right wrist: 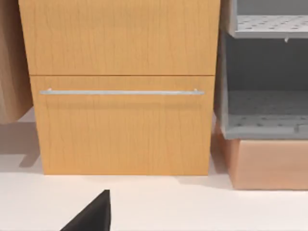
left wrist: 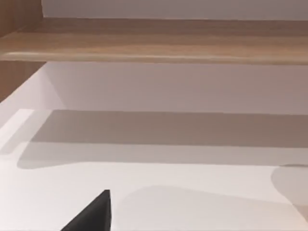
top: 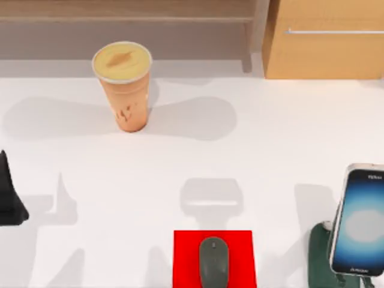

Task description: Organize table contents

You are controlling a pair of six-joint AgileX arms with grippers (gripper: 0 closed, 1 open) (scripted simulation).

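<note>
A tall orange-tan cup (top: 124,84) with a yellow top stands upright at the back left of the white table (top: 270,156). At the front centre, a dark grey mouse (top: 213,262) lies on a flat red pad (top: 186,258). A silver-edged smartphone (top: 360,222) with a glowing blue-white screen leans on a dark green stand (top: 321,258) at the front right. My left gripper (top: 8,195) sits at the table's left edge, far from the cup and holding nothing I can see. A black part of my right gripper (right wrist: 91,216) faces the wooden cabinet.
A light wooden cabinet (top: 324,39) with a metal handle (right wrist: 120,92) stands at the back right. A wooden shelf (top: 126,15) runs along the back wall. Grey perforated shelving (right wrist: 264,110) stands beside the cabinet. White tabletop lies between the cup, mouse and phone.
</note>
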